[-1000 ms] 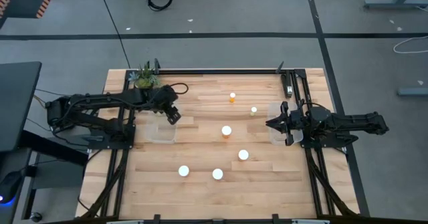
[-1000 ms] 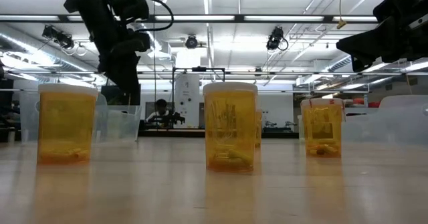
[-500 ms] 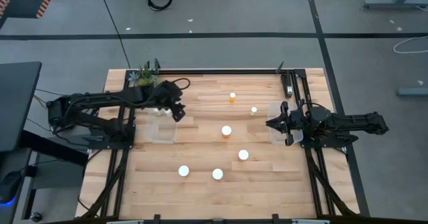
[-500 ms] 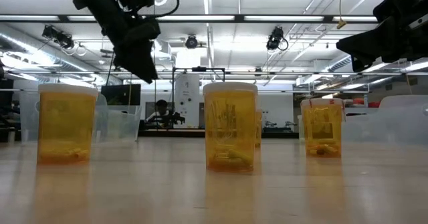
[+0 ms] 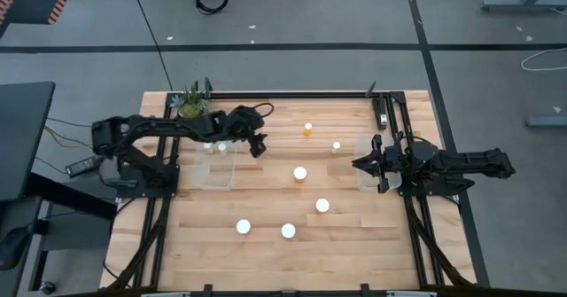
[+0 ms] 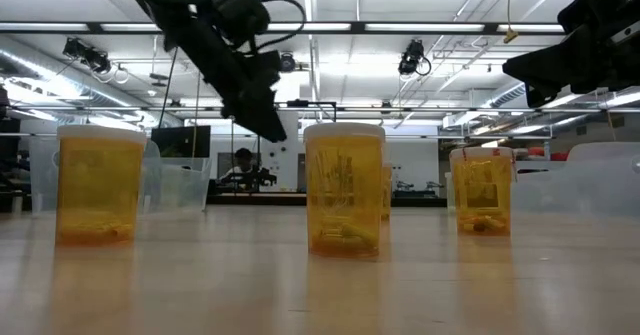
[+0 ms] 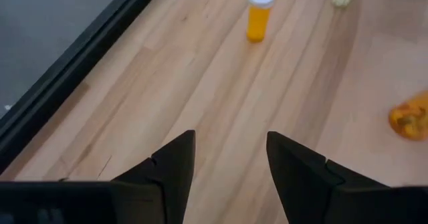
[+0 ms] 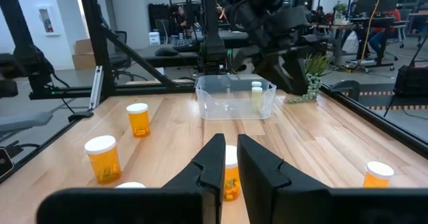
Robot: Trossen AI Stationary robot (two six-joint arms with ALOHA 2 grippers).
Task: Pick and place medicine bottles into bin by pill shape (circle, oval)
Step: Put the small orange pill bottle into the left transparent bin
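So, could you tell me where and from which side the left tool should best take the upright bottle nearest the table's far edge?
Probably from straight above, closing on the orange body just under the white cap. The bottle stands upright and alone on bare wood, so nothing blocks a fingertip on either side. The left tool hangs open above the table just short of it, empty. The round cap overhangs slightly, so gripping the body below it should hold better.

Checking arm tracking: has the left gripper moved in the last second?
Yes. The left gripper went from over the clear plastic bin out toward the table centre.

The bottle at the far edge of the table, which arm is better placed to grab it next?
Probably the left: the left gripper, open, hovers near that bottle. The right gripper waits farther off over its bin.
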